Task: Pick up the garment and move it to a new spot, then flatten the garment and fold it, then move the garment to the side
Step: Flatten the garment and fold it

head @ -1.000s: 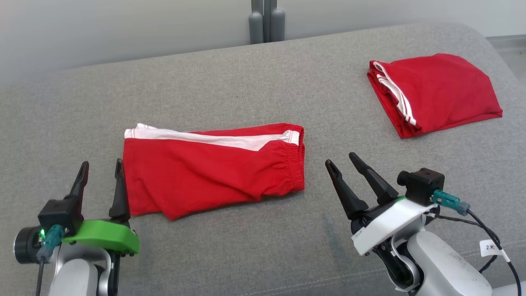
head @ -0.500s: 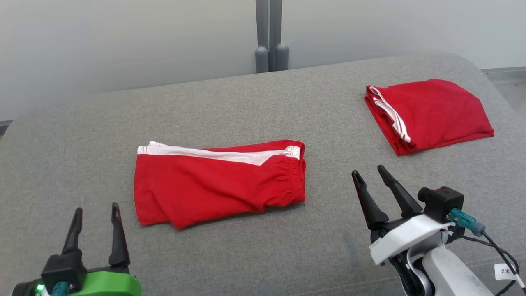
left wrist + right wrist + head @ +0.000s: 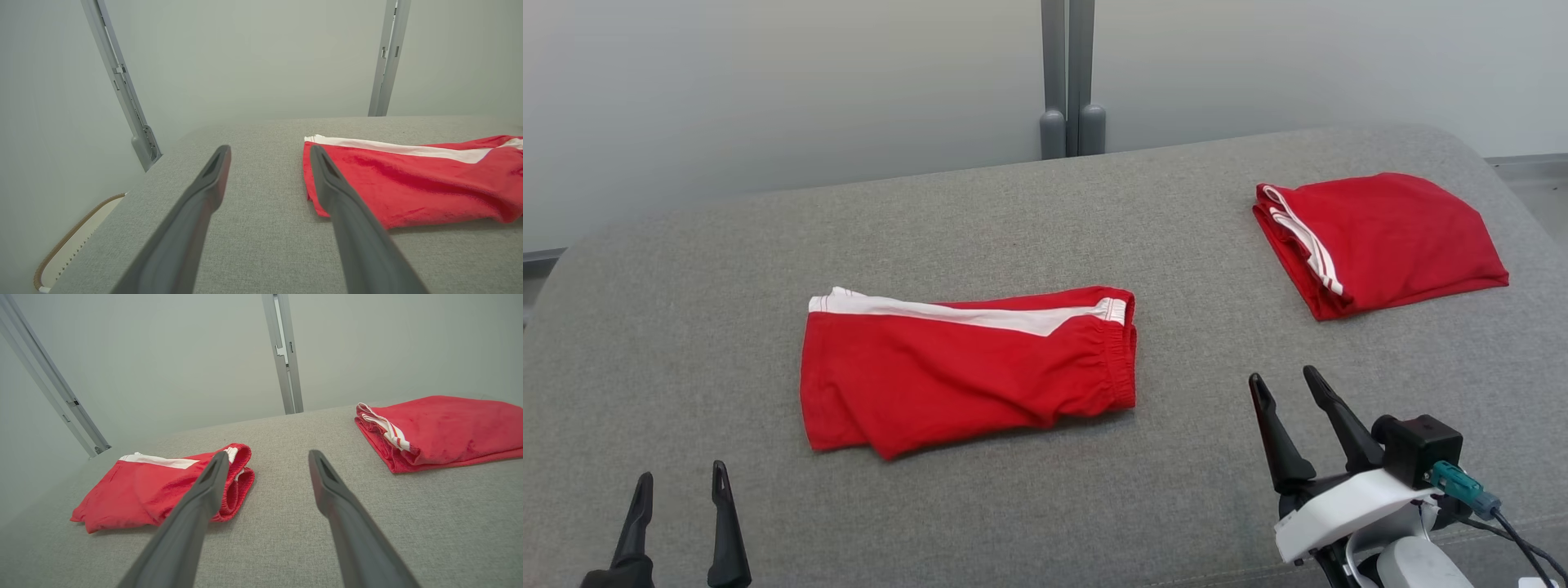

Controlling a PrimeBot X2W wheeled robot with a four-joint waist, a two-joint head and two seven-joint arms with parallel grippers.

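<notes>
The left pincer (image 3: 682,471) is hanging with its two dark fingers spread wide apart and nothing between them, pointing forward along the grey fabric-covered table (image 3: 1013,212). The right pincer (image 3: 1284,376) is likewise gaping fully and gripping nothing, its fingers angling slightly leftward over the table. The garment (image 3: 964,367), a pair of red shorts with a white stripe along its far edge, is lying flat and folded lengthwise on the table, ahead of both pincers and between them. It is sitting forward and to the right of the left pincer, apart from its fingertips, with the leg-hem end facing that side. In the left wrist view the right finger is crossing in front of the garment's near corner, and whether it is touching the cloth cannot be told. The elastic waistband end is facing the right pincer, lying forward and to the left of it, clear of its fingertips. A second garment (image 3: 1388,237), red with white stripes and folded into a compact packet, is resting farther ahead and to the right of the right pincer, well apart from it. Beyond the table a grey post (image 3: 1072,82) is standing against a pale wall (image 3: 768,98).
</notes>
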